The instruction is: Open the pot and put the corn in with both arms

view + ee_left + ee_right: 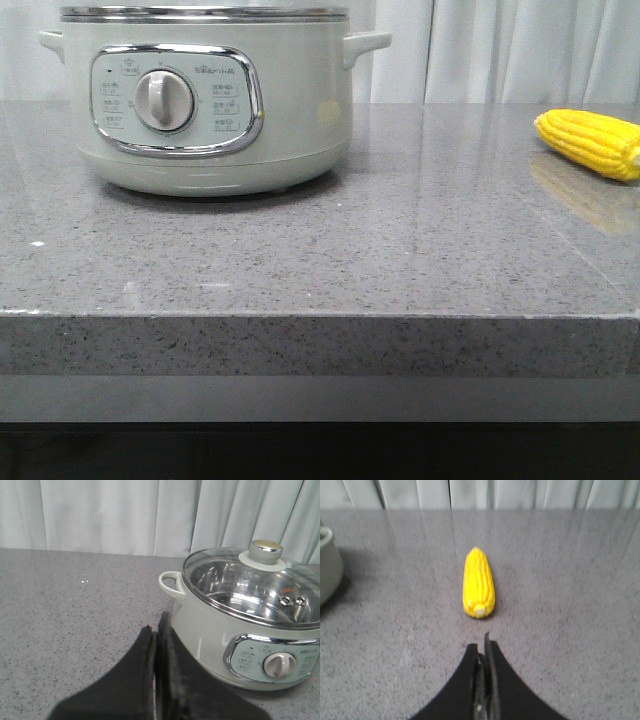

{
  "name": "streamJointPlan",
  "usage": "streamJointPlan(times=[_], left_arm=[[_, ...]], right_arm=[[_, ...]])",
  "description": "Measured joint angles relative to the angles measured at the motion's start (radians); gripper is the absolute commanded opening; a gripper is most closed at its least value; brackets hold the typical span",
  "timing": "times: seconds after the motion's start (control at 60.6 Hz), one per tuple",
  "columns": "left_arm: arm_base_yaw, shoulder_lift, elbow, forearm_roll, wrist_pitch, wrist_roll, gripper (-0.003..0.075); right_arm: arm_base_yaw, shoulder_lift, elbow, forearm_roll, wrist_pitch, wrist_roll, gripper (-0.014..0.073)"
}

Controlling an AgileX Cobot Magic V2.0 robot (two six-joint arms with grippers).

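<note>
The lidded pot (pixel 205 95) sat toward the counter's (pixel 400 260) back left, the corn (pixel 590 143) near its right edge, while both the left claw (pixel 156 630) and right claw (pixel 484 647) were clenched, empty.

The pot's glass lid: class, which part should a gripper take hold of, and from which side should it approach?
Grip the round metal-capped knob at the centre of the glass lid, coming down from above. The lid sits flat on the pot, its rim flush all round, so the raised knob looks like the only graspable part. The left gripper is shut and must open first.
</note>
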Motion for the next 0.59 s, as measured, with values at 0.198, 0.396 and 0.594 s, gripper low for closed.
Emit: streamJointPlan(times=[0.198, 0.396, 0.594], left_arm=[[0.0, 0.045, 0.0, 0.0, 0.002, 0.0, -0.0017], [0.0, 0.066, 0.0, 0.023, 0.002, 0.0, 0.0274], [0.0, 0.079, 0.0, 0.032, -0.002, 0.0, 0.0536]], right_arm=[[0.0, 0.075, 0.004, -0.002, 0.016, 0.0, -0.0065], [0.0, 0.102, 0.004, -0.01, 0.017, 0.0, 0.0122], [0.0, 0.103, 0.004, -0.011, 0.018, 0.0, 0.0556]])
